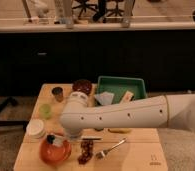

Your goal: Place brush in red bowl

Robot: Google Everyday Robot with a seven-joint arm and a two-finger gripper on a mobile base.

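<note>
Camera view: 1 tool [55, 140], 1 red bowl [54, 151]

The scene is dim and warm-toned, with soft blur throughout. The claw [58, 141] sits over the red bowl [54, 151], itself smeared. Above it, the white arm [116, 116] catches the brightest light. Behind, the cabinets are nearly black; the surface [136, 155] perhaps shows faint shadow.
</note>
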